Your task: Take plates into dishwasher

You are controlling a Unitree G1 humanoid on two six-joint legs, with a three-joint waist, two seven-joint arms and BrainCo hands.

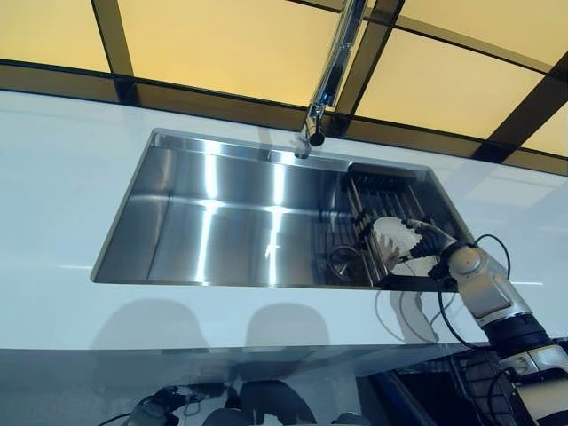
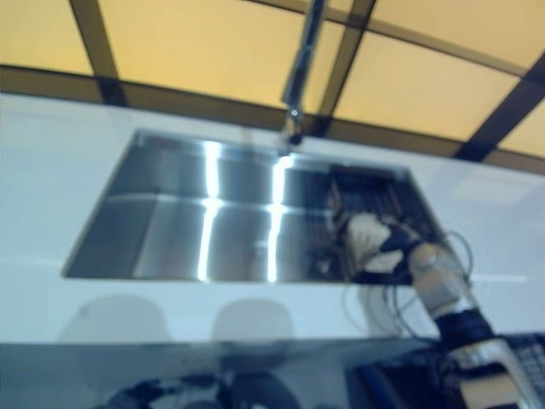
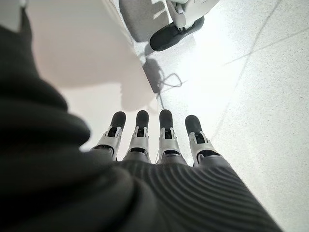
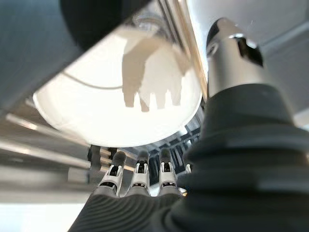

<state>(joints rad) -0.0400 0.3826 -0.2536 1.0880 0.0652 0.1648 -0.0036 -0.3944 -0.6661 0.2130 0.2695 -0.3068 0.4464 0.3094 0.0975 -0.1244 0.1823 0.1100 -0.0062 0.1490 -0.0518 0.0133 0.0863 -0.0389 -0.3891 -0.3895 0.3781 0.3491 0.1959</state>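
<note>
A white plate (image 1: 391, 236) stands on edge in the dark wire rack (image 1: 383, 190) at the right end of the steel sink (image 1: 177, 240). My right hand (image 1: 424, 264) reaches over the sink's front rim right beside the plate. In the right wrist view the plate (image 4: 116, 96) fills the space between the straight fingers (image 4: 140, 169) and the raised thumb (image 4: 231, 53). The hand's shadow falls on the plate, and the hand is open. My left hand (image 3: 159, 140) hangs low over the floor, fingers straight, holding nothing.
A chrome faucet (image 1: 327, 84) leans over the sink's back rim. White countertop (image 1: 53, 169) surrounds the sink, whose left basin floor is bare steel. A round drain (image 1: 344, 259) lies by the rack's left edge. Yellow panels with dark frames rise behind.
</note>
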